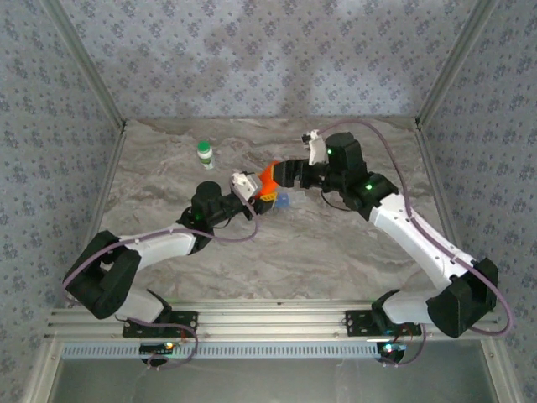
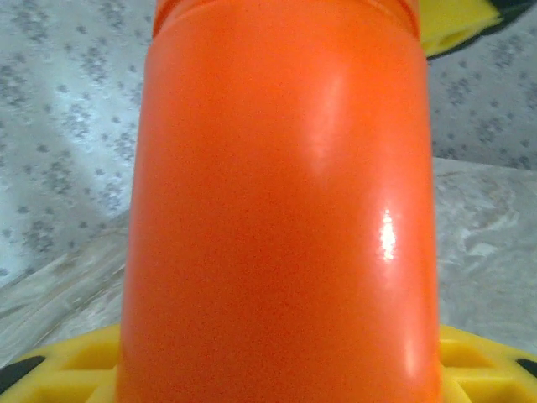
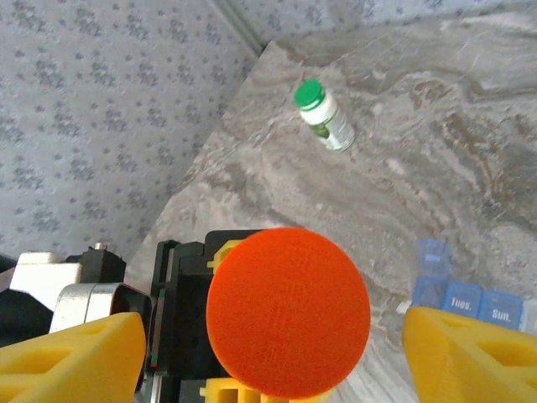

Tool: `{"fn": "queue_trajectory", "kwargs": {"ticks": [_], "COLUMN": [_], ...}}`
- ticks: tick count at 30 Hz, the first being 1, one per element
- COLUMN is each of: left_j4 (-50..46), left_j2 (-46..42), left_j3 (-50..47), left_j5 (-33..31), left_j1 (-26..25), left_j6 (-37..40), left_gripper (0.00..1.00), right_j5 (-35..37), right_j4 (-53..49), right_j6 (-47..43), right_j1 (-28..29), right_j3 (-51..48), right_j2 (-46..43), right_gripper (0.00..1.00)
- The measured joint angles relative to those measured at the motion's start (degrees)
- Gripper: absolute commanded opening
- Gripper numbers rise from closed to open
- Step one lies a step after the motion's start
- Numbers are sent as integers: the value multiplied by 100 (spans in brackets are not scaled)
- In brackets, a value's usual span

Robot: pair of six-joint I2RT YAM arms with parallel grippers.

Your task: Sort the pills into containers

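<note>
— Orange plastic cylindrical bottle (image 2: pixel 277 218): who holds it?
— The left claw (image 1: pixel 258 198) grips it. The right claw (image 3: pixel 273 361) stands wide on both sides of its round end, not touching. The translucent blue pill box (image 3: pixel 470 298) lies on the grey marbled table (image 1: pixel 336 252), just beside.

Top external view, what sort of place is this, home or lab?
Probably a robot test cell, not a home: a marble-print tabletop boxed in by patterned wall panels, with the left arm and right arm bolted to a metal rail at the near edge.
</note>
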Motion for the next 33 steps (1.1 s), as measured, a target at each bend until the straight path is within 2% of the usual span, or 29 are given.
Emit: {"fn": "queue_trajectory", "kwargs": {"ticks": [6,13,20,23,28,29,33], "left_j4": [205,195,203,234,-177,-299,-549], "left_j2": [39,79,83,83,15,4,-177], "left_j3": [-2,-2,-2,-2,-7,-28,-28], "left_j5": [-487,-763,-719,-691,-286,-44,1001], "left_j1": [-74,-190,-221,-205,-17,66,369], "left_j6": [-208,-208,-208,-210,-155,-155,-212], "left_gripper": [0,0,0,0,0,0,0], "right_j5": [678,693,610,501,345,107,-643], "right_j4": [155,267,446,509,704,774,872], "right_j6": [260,494,647,625,214,94,-612], "right_j1": [114,212,258,238,138,72,214], "right_j3": [149,306,315,310,168,155,-52], "right_j2": [269,667,688,688,621,579,374], "right_gripper": [78,70,50,33,5,2,1]}}
